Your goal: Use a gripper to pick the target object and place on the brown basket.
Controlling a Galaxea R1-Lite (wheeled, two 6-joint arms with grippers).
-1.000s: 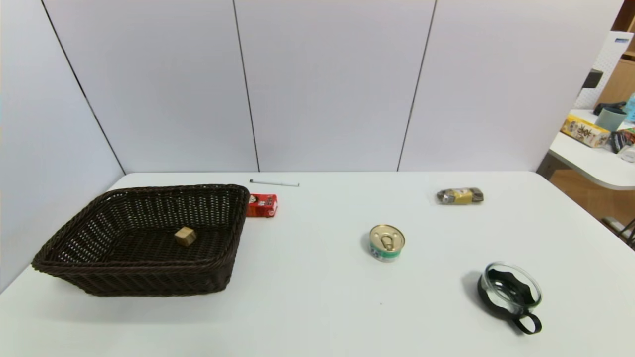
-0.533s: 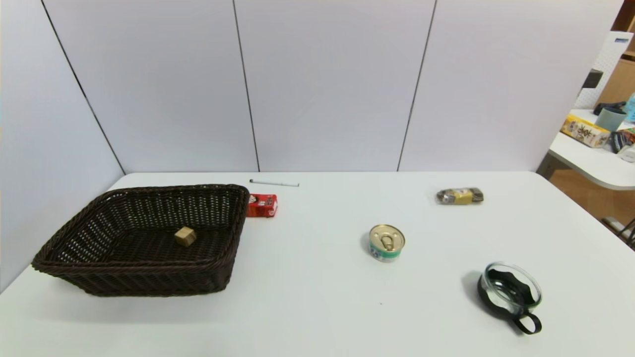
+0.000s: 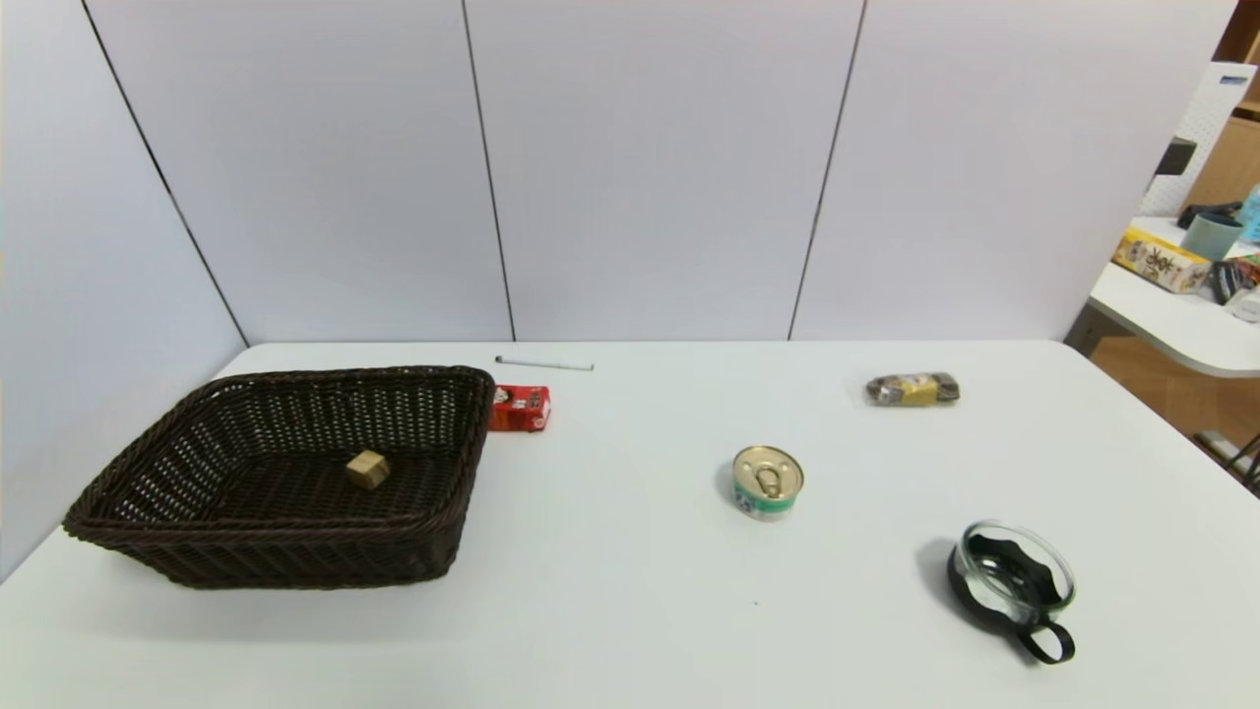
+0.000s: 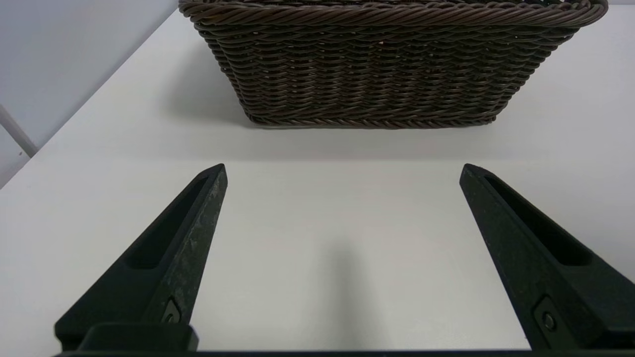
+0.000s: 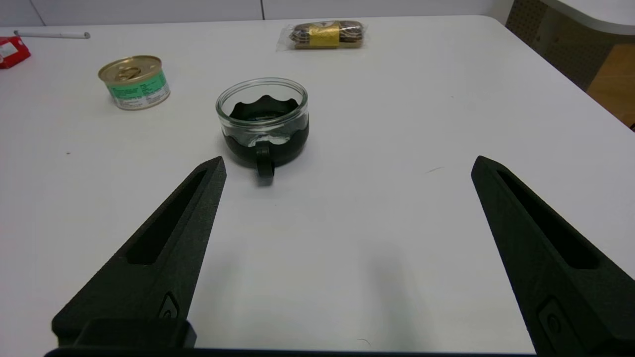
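Wooden cube [image 3: 368,470] lies inside the brown basket [image 3: 148,532].
Left gripper [image 4: 342,171] and right gripper [image 5: 347,166] hang spread, empty; little risk remains, unless an arm nudges the basket.

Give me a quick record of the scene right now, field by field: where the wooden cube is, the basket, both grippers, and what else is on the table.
target object: wooden cube lying on the floor of the brown basket
brown basket: on the white table, at the robot's left
left gripper: open, empty, low over the table facing the basket's near wall
right gripper: open, empty, over the table near the glass cup
other items: tin can, red packet, pen, wrapped snack
task state: cube placed
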